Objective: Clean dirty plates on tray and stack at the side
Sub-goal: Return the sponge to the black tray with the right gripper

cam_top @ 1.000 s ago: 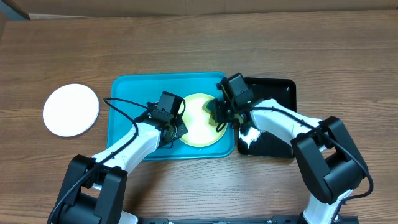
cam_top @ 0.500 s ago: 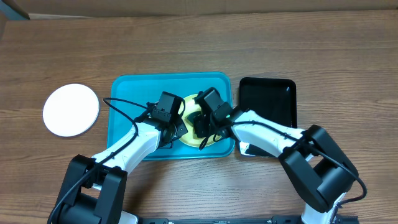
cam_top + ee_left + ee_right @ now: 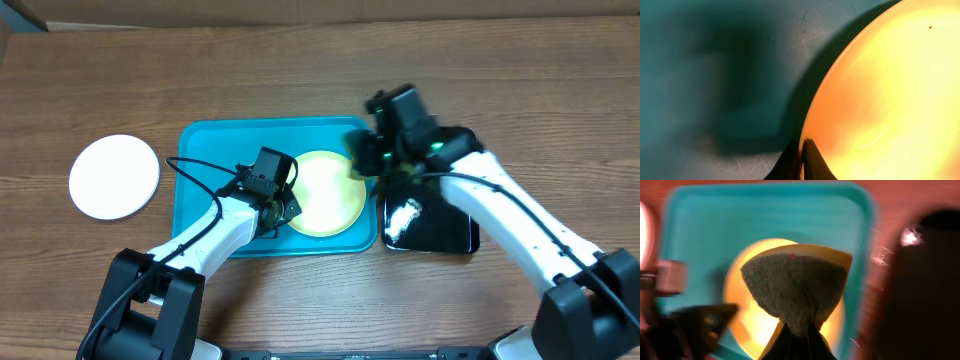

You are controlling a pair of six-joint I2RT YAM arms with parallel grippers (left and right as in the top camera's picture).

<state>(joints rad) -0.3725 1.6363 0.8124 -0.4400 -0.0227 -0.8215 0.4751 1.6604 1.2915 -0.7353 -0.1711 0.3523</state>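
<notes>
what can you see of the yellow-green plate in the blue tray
The plate is round, pale yellow-green, smooth and glossy, plastic by the look, with no smears visible from overhead. It lies in the right half of the turquoise tray. The left hand is shut on its left rim. The right hand, holding a sponge, hangs near its right edge.

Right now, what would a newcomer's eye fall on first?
A yellow-green plate lies in the blue tray at centre, its left rim pinched by the left fingers. The right fingers hold a sponge above the tray's right edge; a white plate sits alone on the table, far left.
</notes>
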